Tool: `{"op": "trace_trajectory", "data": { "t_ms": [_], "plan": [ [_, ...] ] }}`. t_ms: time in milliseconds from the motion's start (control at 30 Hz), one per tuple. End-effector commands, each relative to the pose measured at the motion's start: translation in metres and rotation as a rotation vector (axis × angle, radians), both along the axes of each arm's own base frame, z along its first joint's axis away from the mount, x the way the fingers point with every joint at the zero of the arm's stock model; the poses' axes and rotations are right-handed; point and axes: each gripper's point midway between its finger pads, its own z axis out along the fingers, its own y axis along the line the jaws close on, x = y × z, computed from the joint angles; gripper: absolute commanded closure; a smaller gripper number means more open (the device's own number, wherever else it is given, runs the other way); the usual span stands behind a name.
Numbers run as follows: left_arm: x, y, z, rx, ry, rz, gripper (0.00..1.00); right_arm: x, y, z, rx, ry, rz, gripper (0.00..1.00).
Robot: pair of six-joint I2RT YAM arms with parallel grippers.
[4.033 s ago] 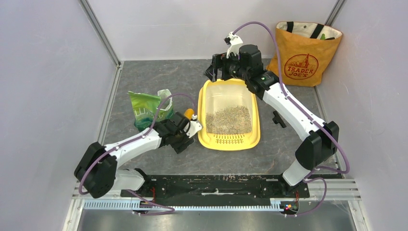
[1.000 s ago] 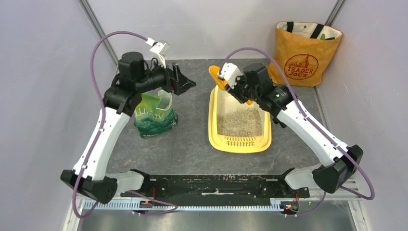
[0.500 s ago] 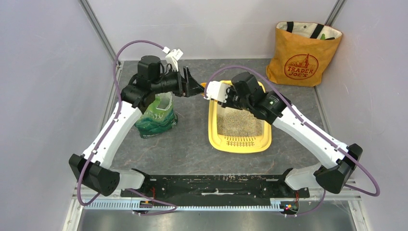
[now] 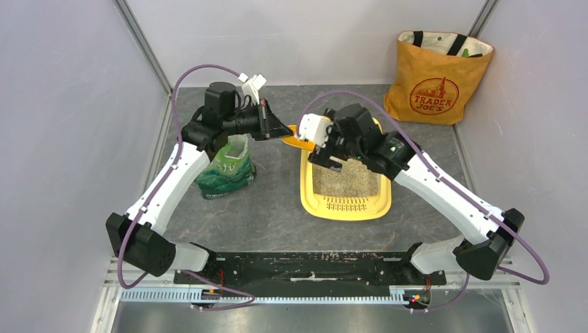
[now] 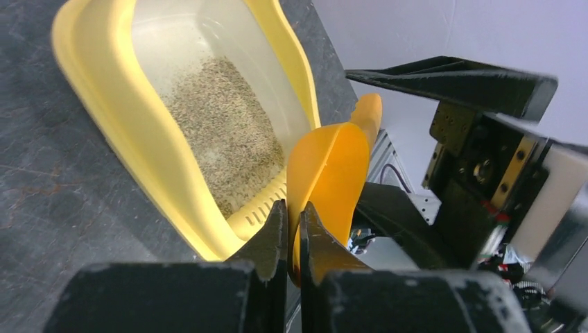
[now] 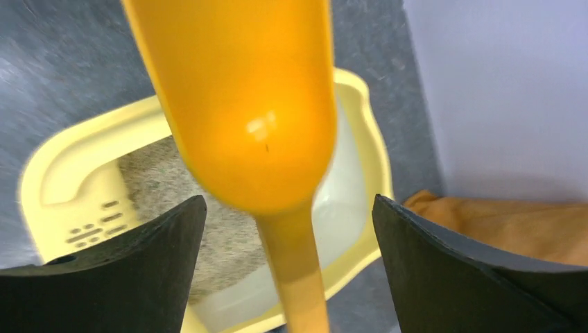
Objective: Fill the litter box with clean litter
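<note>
Scoop [image 4: 295,139] transfer at upper centre of the overhead view: the left gripper [image 5: 292,216] was clamped on the scoop's rim, while the right gripper [image 6: 284,215] stood wide apart around the handle. The litter box [image 4: 344,208], at centre, held only a patch of litter [image 4: 347,177] beside its grate, with pale floor bare beyond. Filling appeared partly done, and more scoops from the bag [image 4: 223,170] at left seemed to be needed.

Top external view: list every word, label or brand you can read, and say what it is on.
"TRADER JOE'S": in the round red emblem on the orange tote bag.
White print on the green bag: too small to read.
Nothing else legible.
</note>
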Motion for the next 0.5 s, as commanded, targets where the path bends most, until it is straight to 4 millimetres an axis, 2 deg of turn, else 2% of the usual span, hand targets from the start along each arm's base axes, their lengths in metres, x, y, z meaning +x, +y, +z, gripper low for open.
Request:
{"op": "trace_trajectory", "data": {
  "t_ms": [0, 167, 267, 367, 467],
  "plan": [
    [0.013, 0.022, 0.026, -0.009, -0.122, 0.08, 0.98, -0.009, -0.008, 0.03, 0.338, 0.214, -0.103, 0.03],
    [0.038, 0.042, 0.035, 0.02, -0.181, 0.191, 0.98, -0.018, -0.015, 0.04, 0.586, 0.485, -0.094, 0.03],
    [0.053, 0.057, 0.046, 0.043, -0.239, 0.265, 0.98, -0.011, -0.025, 0.042, 0.733, 0.635, -0.15, 0.03],
    [0.066, 0.071, 0.063, 0.063, -0.312, 0.34, 0.98, 0.014, -0.04, 0.022, 0.845, 0.805, -0.348, 0.09],
    [0.075, 0.083, 0.085, 0.054, -0.382, 0.394, 0.98, 0.035, -0.048, -0.017, 0.859, 0.915, -0.538, 0.27]
  ]
}}
